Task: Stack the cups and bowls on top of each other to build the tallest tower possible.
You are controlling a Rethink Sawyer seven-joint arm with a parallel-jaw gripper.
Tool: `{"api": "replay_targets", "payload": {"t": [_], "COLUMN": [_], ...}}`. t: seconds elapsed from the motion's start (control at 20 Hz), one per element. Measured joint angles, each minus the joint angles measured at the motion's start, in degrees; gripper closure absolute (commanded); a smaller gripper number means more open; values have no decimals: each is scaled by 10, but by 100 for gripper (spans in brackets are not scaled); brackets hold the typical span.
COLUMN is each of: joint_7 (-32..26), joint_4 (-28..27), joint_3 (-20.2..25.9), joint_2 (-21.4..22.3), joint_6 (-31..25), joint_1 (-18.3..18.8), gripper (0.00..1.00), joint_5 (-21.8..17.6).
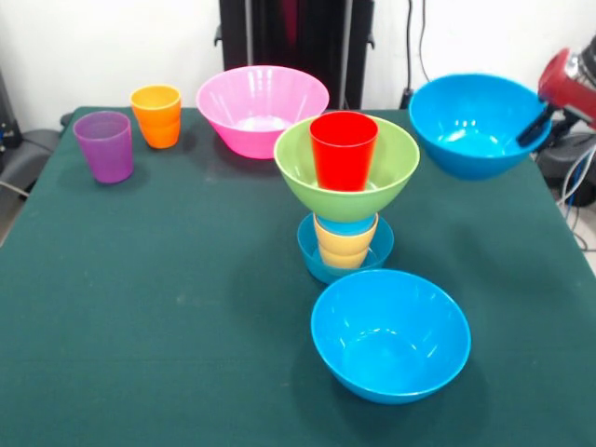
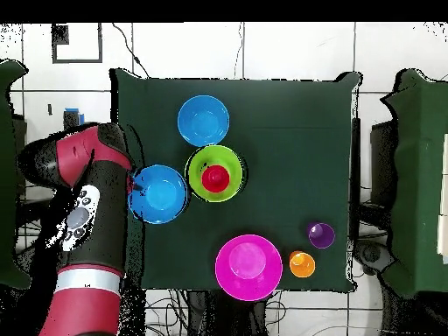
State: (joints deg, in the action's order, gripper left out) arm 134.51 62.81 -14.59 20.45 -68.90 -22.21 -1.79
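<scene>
While fingers (image 1: 538, 124) grip blue bowl (image 1: 466, 124) rim | red cup (image 1: 344, 149) tops tower (image 1: 346, 200) | I read no writing

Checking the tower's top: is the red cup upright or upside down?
Upright: the red cup stands mouth-up inside the green bowl; its open rim shows from overhead.

Five round glossy plastic bowls — one pink (image 1: 262, 108) (image 2: 248, 267), one green (image 1: 346, 169) (image 2: 215, 173), three blue. Five small plastic cups — red (image 1: 343, 150) inside the green bowl, yellow-orange and light blue under it, purple, orange beside the pink bowl.
</scene>
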Motion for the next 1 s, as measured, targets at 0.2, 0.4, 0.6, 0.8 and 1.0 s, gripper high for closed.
{"api": "replay_targets", "payload": {"t": [0.2,0.4,0.6,0.8,1.0], "joint_7": [0,0,0,0,0], "joint_4": [-6,-11,-11,-11,-14], "joint_3": [-3,-10,-21,-30,-36], "joint_2": [12,24,37,52,62], "joint_6": [-36,-47,-48,-60,-79], "joint_1": [4,6,5,6,7], "gripper": [100,100,100,100,100], "joint_5": [14,20,20,20,20]}}
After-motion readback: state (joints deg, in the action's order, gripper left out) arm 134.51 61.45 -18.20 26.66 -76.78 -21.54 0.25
